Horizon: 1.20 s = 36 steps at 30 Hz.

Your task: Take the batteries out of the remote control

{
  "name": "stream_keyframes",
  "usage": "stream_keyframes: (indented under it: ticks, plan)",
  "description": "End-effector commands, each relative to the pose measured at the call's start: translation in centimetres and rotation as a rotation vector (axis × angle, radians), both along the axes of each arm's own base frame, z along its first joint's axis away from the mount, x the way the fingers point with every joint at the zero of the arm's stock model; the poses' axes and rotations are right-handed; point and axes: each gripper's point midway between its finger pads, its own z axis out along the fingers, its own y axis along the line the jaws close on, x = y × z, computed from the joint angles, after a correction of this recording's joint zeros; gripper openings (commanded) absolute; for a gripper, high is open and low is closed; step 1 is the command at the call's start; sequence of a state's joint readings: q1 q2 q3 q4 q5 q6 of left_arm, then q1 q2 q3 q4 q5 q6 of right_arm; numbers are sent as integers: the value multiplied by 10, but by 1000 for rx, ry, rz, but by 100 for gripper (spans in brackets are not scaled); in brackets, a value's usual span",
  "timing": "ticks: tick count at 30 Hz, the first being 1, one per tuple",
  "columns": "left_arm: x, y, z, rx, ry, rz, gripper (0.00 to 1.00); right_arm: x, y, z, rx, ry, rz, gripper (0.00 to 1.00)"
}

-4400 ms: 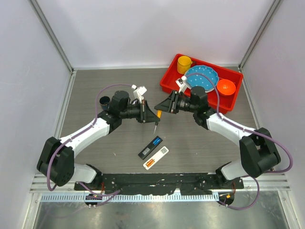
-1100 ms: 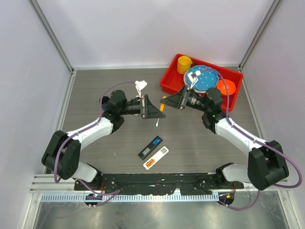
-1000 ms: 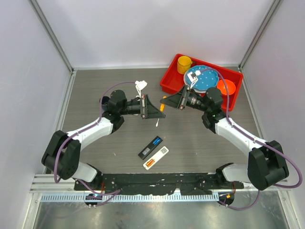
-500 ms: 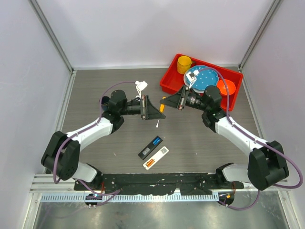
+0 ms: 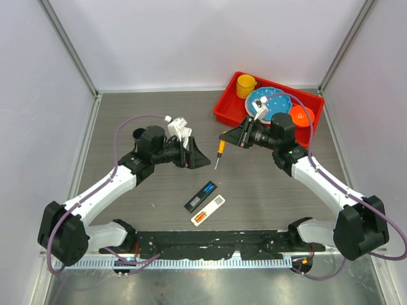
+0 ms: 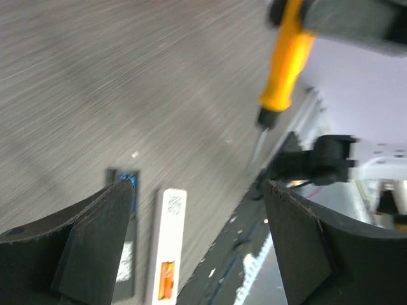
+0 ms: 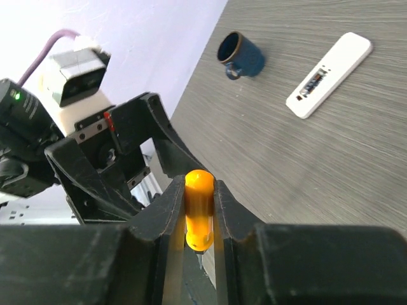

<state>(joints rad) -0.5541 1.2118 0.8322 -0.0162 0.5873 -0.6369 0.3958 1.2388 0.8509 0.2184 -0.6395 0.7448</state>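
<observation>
A black remote (image 5: pixel 200 197) lies open on the table with a blue battery (image 5: pixel 208 187) in its slot. Beside it a white remote (image 5: pixel 208 210) holds an orange battery (image 5: pixel 200 218). Both show in the left wrist view: white remote (image 6: pixel 167 244), orange battery (image 6: pixel 165 280), blue battery (image 6: pixel 128 180). My left gripper (image 5: pixel 198 160) (image 6: pixel 200 190) hangs above them, open and holding nothing. My right gripper (image 5: pixel 224 140) (image 7: pixel 199 188) is shut on the orange handle of a screwdriver (image 5: pixel 219 150) (image 7: pixel 200 213) (image 6: pixel 285 63), its metal tip pointing down.
A red tray (image 5: pixel 224 115) at the back right holds a yellow cup (image 5: pixel 245 84), a blue plate (image 5: pixel 270 101) and an orange bowl (image 5: pixel 301 115). A dark blue cup (image 5: pixel 138 135) (image 7: pixel 240 54) stands behind my left arm.
My left gripper opened, let go of the screwdriver and drew back to the left. The screwdriver now hangs in my right gripper alone, a little higher.
</observation>
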Motion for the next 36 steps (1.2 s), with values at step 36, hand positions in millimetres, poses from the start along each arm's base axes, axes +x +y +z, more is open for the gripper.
stream_keyframes:
  ticks: [36]
  plan:
    - [-78, 50, -206, 943, -17, 115, 73, 11, -25, -33, -39, 31, -97, 1]
